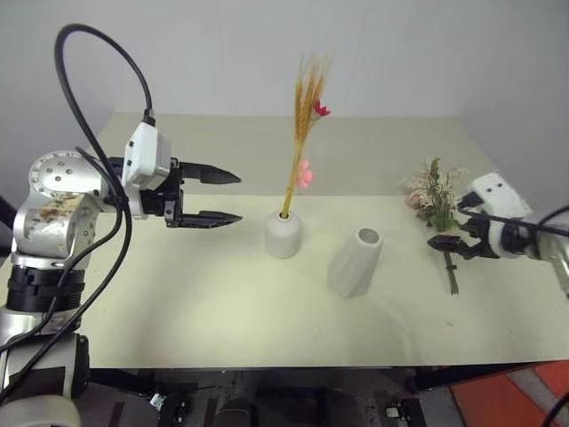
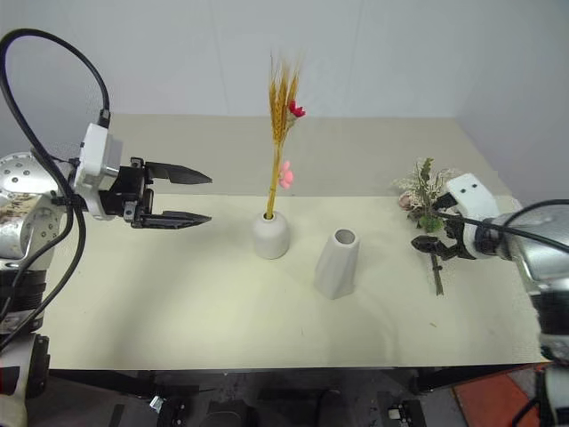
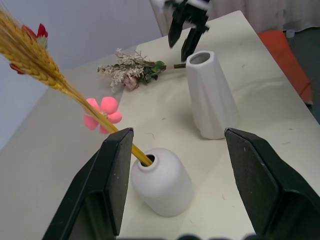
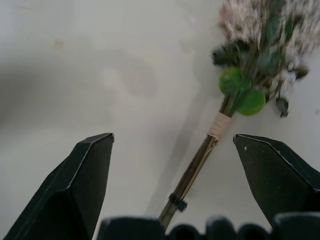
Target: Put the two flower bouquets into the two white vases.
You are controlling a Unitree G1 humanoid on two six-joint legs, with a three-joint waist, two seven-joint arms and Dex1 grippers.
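Left claw (image 1: 213, 197) first: from the head camera I see its two black fingers spread apart with nothing between them, hanging in the air to the left of the short round vase (image 1: 283, 235). That vase has the golden wheat bunch (image 1: 305, 124) standing up in it, so I judge one flower job is done. Just to the right of the short round vase stands the tall vase (image 1: 355, 262), and its mouth is empty. Far off to the right of it lies the bushy dried bunch (image 1: 436, 196), flat on the table (image 1: 178, 294). My right claw (image 1: 453, 233) is low over the stems of that bunch, fingers wide.

From the left wrist camera, I look between the wide fingers at the short round vase with the wheat stalk in its mouth, and the tall vase behind it.

From the right wrist camera, both fingers stand wide on either side of the brown stems, not touching them yet. So I think half is left: grab this bunch and put it in the tall vase.
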